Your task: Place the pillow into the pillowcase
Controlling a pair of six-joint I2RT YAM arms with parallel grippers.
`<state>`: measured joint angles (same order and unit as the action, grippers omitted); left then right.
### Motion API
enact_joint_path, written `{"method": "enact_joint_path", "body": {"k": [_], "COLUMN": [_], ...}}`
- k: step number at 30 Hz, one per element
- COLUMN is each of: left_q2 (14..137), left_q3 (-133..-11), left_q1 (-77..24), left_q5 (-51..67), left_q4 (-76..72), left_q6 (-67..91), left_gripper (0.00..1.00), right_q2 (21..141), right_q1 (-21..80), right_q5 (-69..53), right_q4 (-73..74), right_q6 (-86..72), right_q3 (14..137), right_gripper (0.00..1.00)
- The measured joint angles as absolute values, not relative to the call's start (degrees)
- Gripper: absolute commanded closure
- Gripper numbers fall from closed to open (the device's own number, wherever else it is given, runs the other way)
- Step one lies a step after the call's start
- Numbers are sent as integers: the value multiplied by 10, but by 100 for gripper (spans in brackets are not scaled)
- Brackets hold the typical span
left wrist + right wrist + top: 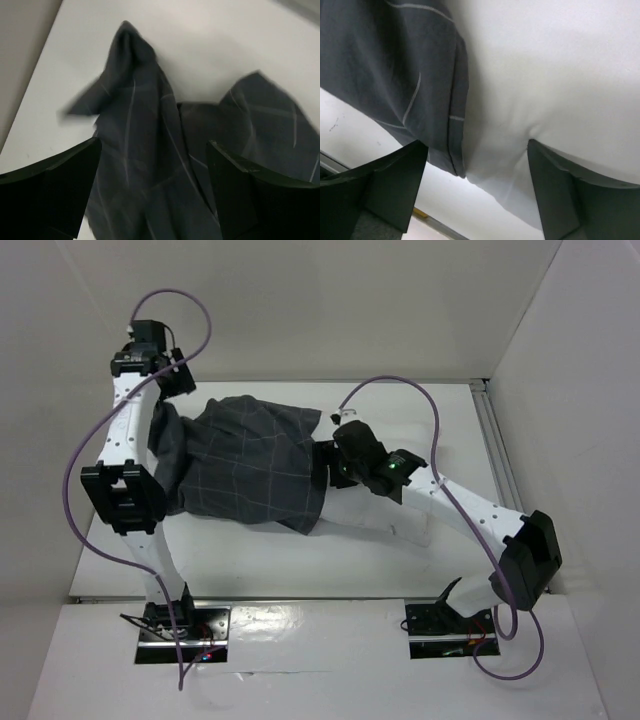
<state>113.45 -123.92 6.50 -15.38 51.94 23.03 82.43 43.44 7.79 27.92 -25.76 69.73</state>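
Evidently soft pillow (545, 75), limp pillowcase (250, 460): pinch hem (456, 120) at 3 o'clock; left gripper (154, 145), right gripper (476, 144) agape, holding nothing.

White left arm (128, 435) and right arm (468, 502), black joint blocks (125, 498), looping purple cables (439, 440), green wrist light (394, 465).

pillowcase (150, 150): rumpled on white table (210, 45) | fingers (55, 190): wide apart above it
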Motion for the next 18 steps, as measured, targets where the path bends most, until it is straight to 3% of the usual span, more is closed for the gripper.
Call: {"method": "enact_joint_path", "body": {"k": [5,10,14,18], "left_q2": [1036,930,967,1102], "left_q3": [-1144,-1160,-1236,-1322], "left_q1": [-55,-186,-254,-311], "left_q5": [-186,-167,-167,-185], "left_q4": [524,485,457,457], "left_q6": [209,199,196,190], "left_gripper": [5,8,8,5], "right_q2": [779,686,657,702], "right_q1": [423,325,145,-30], "right_q5": [100,131,78,-40], "right_q4": [283,278,270,252], "right_q6": [-261,-269,-290,-310], "right_q3": [703,724,724,699], "right_gripper": [2,0,0,0]}}
